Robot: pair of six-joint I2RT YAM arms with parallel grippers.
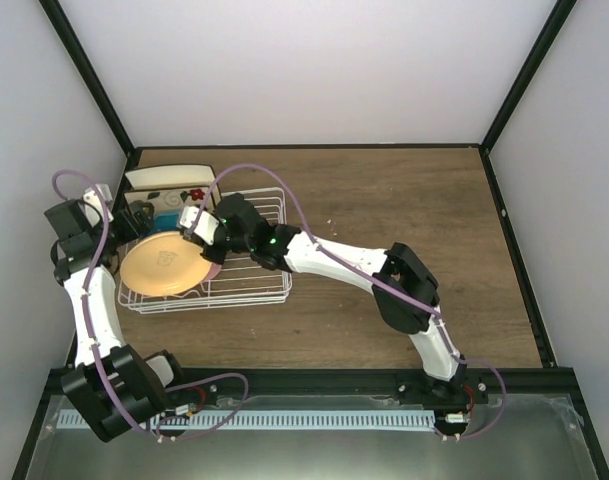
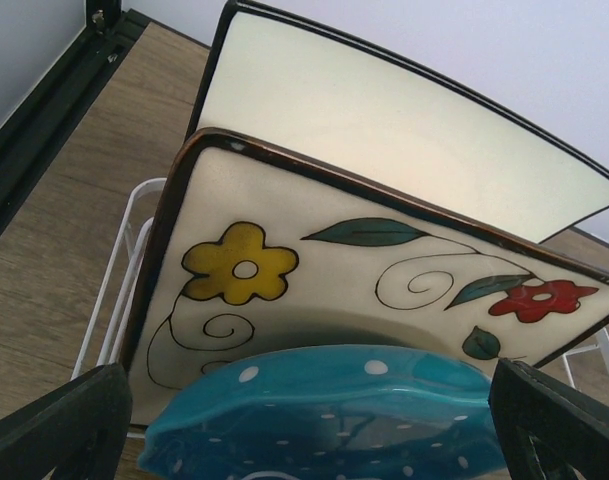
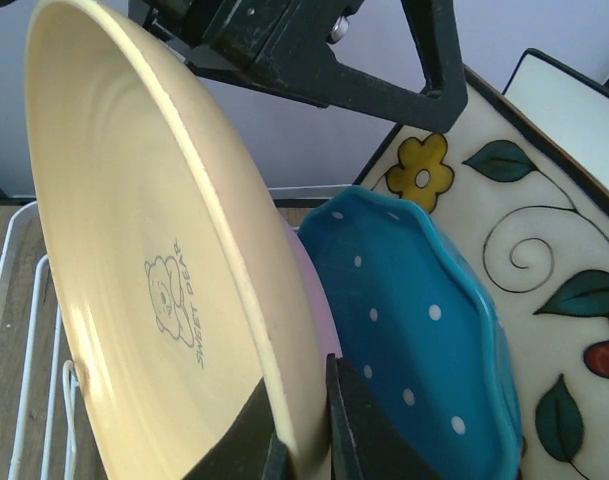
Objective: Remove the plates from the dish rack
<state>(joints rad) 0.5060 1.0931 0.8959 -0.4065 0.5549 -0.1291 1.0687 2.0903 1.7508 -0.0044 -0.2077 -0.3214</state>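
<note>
The white wire dish rack [image 1: 246,290] stands at the left of the table. My right gripper [image 3: 302,440] is shut on the rim of the round pale-orange plate [image 3: 134,260], which is tilted at the rack's front [image 1: 164,265]. Behind it stand a pink plate [image 3: 319,300], a blue scalloped dotted plate [image 3: 414,330], the flowered square cream plate [image 2: 334,270] and the plain square cream plate [image 2: 384,120]. My left gripper [image 2: 304,440] is open, its fingers short of the blue dotted plate [image 2: 324,415]. No bright-orange plate shows.
The rack's wire side [image 2: 114,290] runs close to the left frame rail [image 2: 44,130]. Bare wooden table [image 1: 404,210] lies right of the rack. My left gripper's body [image 3: 314,50] hangs just above the plates in the right wrist view.
</note>
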